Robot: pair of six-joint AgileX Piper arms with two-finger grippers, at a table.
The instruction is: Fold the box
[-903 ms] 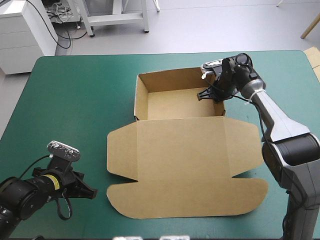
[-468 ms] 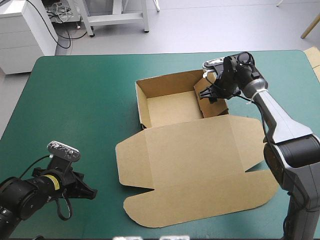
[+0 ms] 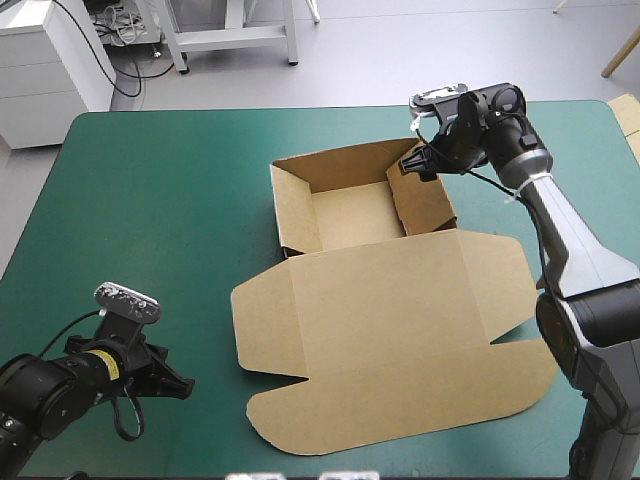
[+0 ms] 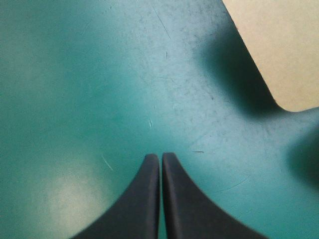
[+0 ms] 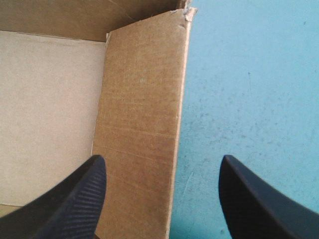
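While the left claw (image 4: 159, 158) sits closed over the counter (image 3: 150, 200), the right claw (image 5: 162, 163) gapes astride a wall of the box (image 5: 142, 99).

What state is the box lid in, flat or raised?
Flat: the box is an open tray, walls raised, its lid spread on the teal-green cover.
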